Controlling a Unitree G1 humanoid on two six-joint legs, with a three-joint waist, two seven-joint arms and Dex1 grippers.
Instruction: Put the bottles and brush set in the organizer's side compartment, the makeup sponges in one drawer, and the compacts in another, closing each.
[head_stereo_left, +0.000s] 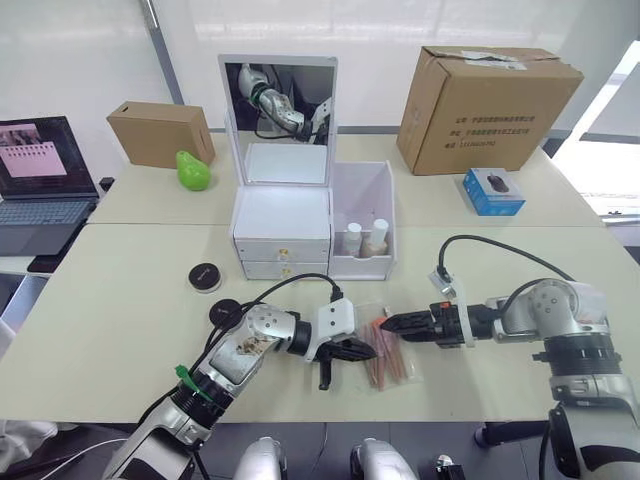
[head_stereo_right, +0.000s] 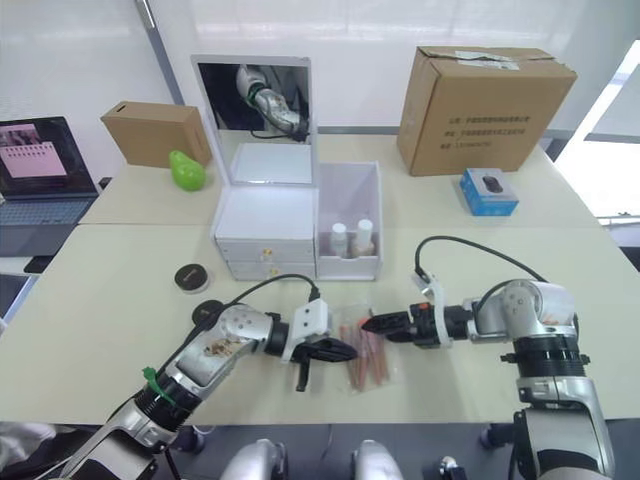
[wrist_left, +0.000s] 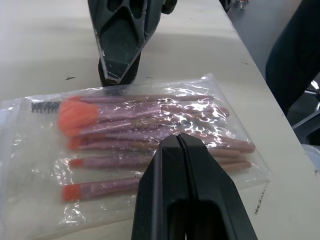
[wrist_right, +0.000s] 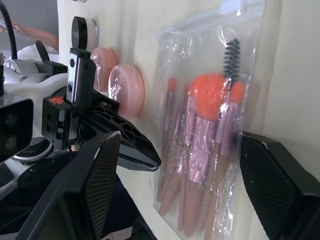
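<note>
The brush set (head_stereo_left: 388, 355) lies flat on the table near the front edge, in its clear pouch (wrist_left: 125, 130). My left gripper (head_stereo_left: 368, 351) is shut, its tip over the pouch's left side. My right gripper (head_stereo_left: 388, 322) is open at the pouch's far end, with one finger (wrist_right: 95, 185) above it and the other at table level. The organizer (head_stereo_left: 280, 215) stands behind with its mirror up and both drawers (head_stereo_left: 282, 250) shut. Two bottles (head_stereo_left: 365, 238) stand in the side compartment (head_stereo_left: 362, 180). Two compacts (head_stereo_left: 205, 277) (head_stereo_left: 222, 312) lie left of my left arm. Two makeup sponges (wrist_right: 129, 82) lie by my left arm.
A large cardboard box (head_stereo_left: 487, 95) and a blue box (head_stereo_left: 493, 190) stand at the back right. A smaller cardboard box (head_stereo_left: 160, 132) and a green object (head_stereo_left: 193, 172) are at the back left. A laptop (head_stereo_left: 40, 175) sits on a side desk at the far left.
</note>
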